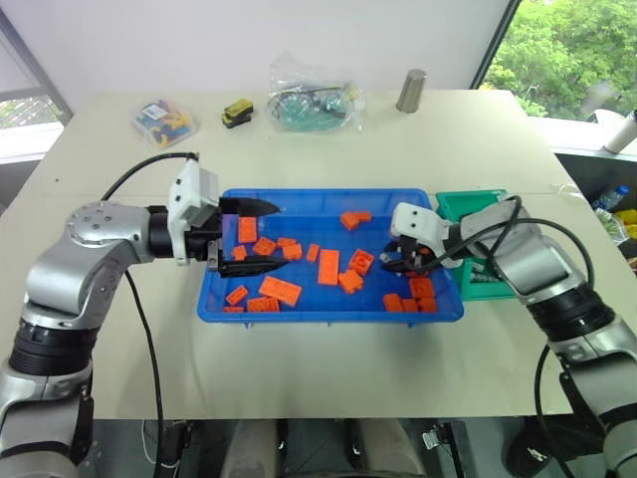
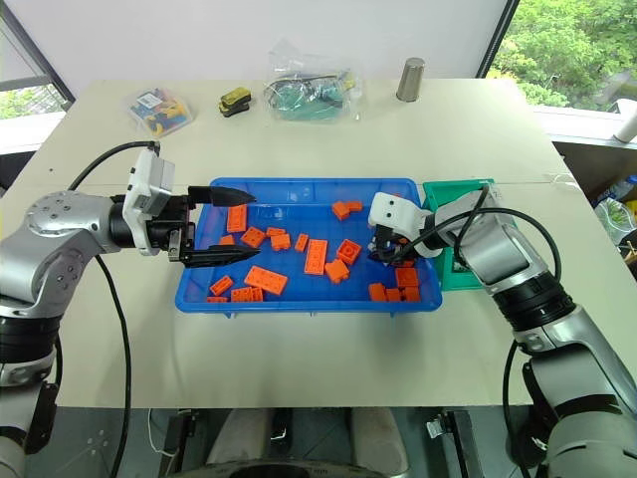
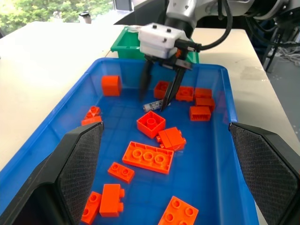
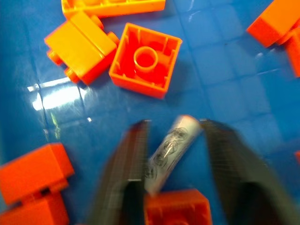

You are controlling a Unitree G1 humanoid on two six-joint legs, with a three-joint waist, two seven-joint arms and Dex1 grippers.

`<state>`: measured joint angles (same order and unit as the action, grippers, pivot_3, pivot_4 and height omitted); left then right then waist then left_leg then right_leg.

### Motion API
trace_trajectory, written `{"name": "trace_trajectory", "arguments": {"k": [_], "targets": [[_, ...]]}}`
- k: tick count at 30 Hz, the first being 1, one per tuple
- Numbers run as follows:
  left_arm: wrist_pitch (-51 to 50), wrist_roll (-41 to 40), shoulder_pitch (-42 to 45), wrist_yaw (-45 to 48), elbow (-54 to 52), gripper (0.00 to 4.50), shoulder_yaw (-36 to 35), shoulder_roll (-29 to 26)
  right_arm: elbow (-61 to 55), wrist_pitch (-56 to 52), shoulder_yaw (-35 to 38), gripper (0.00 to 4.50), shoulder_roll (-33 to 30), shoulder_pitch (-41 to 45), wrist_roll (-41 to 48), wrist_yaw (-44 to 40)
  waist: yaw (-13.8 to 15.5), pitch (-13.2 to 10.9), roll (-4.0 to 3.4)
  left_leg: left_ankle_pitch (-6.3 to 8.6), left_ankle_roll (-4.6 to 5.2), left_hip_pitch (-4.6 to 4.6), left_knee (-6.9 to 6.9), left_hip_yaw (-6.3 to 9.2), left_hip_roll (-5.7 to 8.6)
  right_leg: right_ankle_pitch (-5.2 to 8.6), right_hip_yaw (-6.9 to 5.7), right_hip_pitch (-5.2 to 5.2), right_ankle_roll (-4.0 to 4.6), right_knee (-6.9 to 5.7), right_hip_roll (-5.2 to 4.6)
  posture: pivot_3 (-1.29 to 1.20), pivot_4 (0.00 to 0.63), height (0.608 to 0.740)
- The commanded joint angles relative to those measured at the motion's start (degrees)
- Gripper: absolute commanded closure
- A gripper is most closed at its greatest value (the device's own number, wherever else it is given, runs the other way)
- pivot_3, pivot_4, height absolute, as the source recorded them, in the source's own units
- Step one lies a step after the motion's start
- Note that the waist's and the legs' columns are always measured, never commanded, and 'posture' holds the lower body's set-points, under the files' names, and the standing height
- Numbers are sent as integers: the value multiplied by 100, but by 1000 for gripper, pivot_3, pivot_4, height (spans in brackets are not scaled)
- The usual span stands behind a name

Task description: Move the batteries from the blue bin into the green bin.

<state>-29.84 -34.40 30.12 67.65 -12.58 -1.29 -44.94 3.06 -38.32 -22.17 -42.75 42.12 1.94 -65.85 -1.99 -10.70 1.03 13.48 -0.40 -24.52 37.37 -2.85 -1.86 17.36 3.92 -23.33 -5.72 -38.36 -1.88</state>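
**Right fingers straddling a battery in the blue bin**

Head cameras: I have the blue bin [image 1: 328,311] at the middle of the bench [image 1: 299,368], scattered with orange bricks [image 1: 328,267]. The green bin [image 1: 460,206] touches its 3 o'clock side; I can't make out what, if anything, lies in it behind my right arm, so I judge the transfer is at best part done. My right gripper [image 2: 386,255] is down inside the blue bin at its 3 o'clock end, next to a cluster of bricks. My left gripper [image 1: 251,236] hangs over the 9 o'clock end, fingers wide apart and holding nothing. At 12 o'clock on the bench sit a metal cup [image 1: 410,91], a clear bag [image 1: 314,100] and a small box of coloured bits [image 1: 162,121].

Left wrist camera: looking along the blue bin, I see the right gripper's fingers planted either side of a battery [image 3: 153,105] lying on the bin floor, among the bricks.

Right wrist camera: the battery [image 4: 169,151] lies slanted between my two fingers [image 4: 125,173], with blue floor visible on each side of it. They straddle it but are not clamped yet. A brick touches its near end, so I expect a crowded pick. I see no other battery, and this one remains to be lifted and carried to the green bin.
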Motion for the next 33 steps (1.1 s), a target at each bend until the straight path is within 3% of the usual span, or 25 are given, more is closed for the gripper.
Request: {"name": "trace_trajectory", "arguments": {"k": [1, 9, 18, 21, 23, 33], "targets": [[69, -34, 129, 2, -61, 0, -155, -44, -368, -594, 209, 2936, 76, 207, 278, -88, -2, 0, 0, 0, 0, 0, 0, 0, 0, 0, 0, 0, 0, -1, 0, 0, 150, 739], [87, -31, 112, -14, -44, 0, -161, -33, -619, -685, 143, 2936, -11, 163, 291, -54, -7, 0, 0, 0, 0, 0, 0, 1, 0, 0, 0, -1, 0, -1, 0, 0, 150, 739], [109, -20, 96, 6, -14, 0, -202, -86, -1465, -1052, 410, 2936, -568, -176, 632, -228, -6, 0, 0, 0, 0, 0, 0, 1, 0, 0, 0, -2, 0, -1, 0, 0, 150, 739], [137, 8, 103, 2, 17, 0, -176, -68, -1622, -1121, 428, 2131, -672, -217, 709, -201, -12, 0, 0, 0, 0, 0, -1, 2, 0, 0, 0, -2, 0, -1, 0, 0, 150, 739], [148, 18, 118, -9, 27, 0, -155, -46, -1697, -1139, 430, 1219, -728, -262, 738, -188, -14, 0, 0, 0, 0, 0, -1, 2, -1, 0, 0, -2, 0, -1, 1, 0, 150, 739], [270, 57, 130, -11, 85, 0, -82, 36, -1631, -842, -18, 1219, -675, -426, 529, -74, -16, 0, 0, 0, 0, 0, 0, 2, 0, 0, 0, -1, 0, -1, 0, 0, 150, 739]]}}
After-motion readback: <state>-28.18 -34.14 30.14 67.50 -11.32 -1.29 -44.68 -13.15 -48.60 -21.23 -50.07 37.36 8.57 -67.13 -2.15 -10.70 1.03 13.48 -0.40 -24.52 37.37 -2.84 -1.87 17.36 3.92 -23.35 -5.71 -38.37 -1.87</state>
